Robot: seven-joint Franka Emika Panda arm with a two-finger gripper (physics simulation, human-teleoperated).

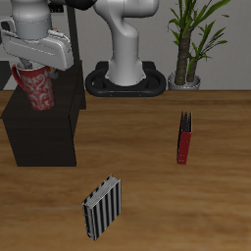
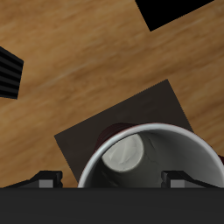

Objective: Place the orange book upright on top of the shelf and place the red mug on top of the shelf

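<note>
My gripper (image 1: 39,76) is open around the rim of the red mug (image 1: 39,93), which stands upright on the flat top of the black shelf (image 1: 39,137). In the wrist view the gripper (image 2: 114,179) spans the mug's grey-white rim (image 2: 188,140), and the shelf's dark top (image 2: 92,131) lies under it. The orange book (image 1: 183,137), thin, reddish-orange with a dark spine edge, stands upright on the table well away from the shelf and the gripper.
A black-and-white striped book (image 1: 101,207) stands near the table's front edge. The robot's base (image 1: 125,78) and a potted plant (image 1: 186,44) are at the back. Dark shapes (image 2: 179,13) border the wrist view.
</note>
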